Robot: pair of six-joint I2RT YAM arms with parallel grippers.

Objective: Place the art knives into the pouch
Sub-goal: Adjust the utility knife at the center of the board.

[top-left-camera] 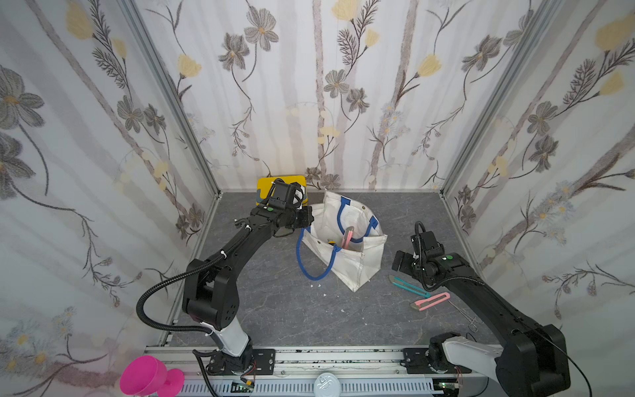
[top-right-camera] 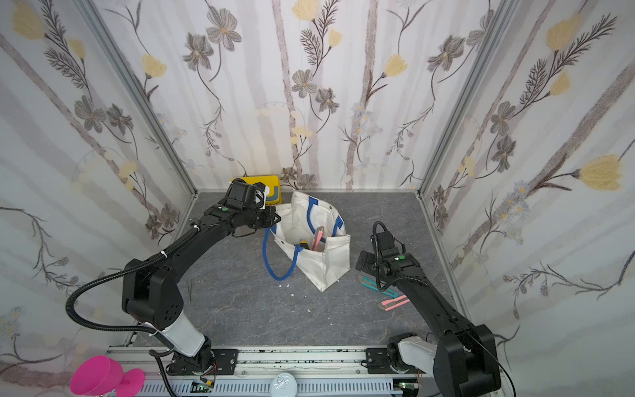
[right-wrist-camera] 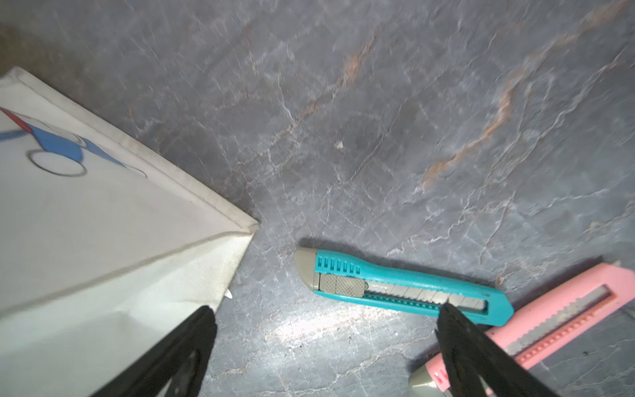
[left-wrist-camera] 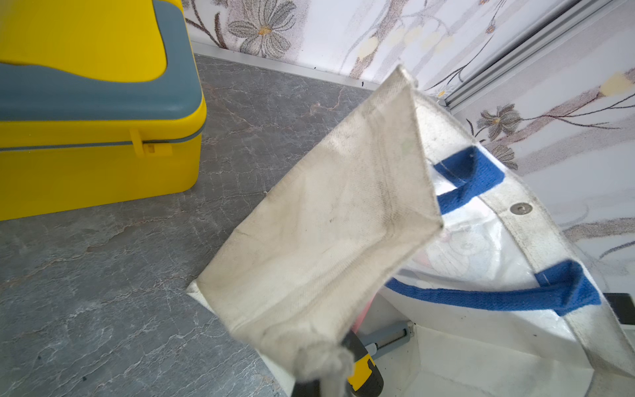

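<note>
Grey marbled tabletop [top-left-camera: 275,309], enclosed by floral-papered walls. Nearest the front, a pink knife [right-wrist-camera: 549,316] lies flat. A teal knife [right-wrist-camera: 402,287] lies just beyond it, their ends close together; whether they touch cannot be determined.

The right gripper [right-wrist-camera: 325,309] hovers above the teal knife with jaws spread wide, holding nothing. In the wrist view one finger overlaps the knife's tail end.

Assessment: the step in hand is picking up a knife, most likely the teal one. Recommendation: centre over the teal body at mid-length, set the jaws across its narrow width, descend square to the table, and stay clear of the pink neighbour.

Behind, the pouch [top-left-camera: 357,261] stands mouth up, with a second pink knife [top-left-camera: 347,237] already upright inside. The left gripper [top-left-camera: 305,220] is pressed together on the pouch's rim corner, holding the mouth open; that pinch should not slacken during the drop.

Farthest back, a yellow box [top-left-camera: 266,185] stands against the wall, uninvolved.
</note>
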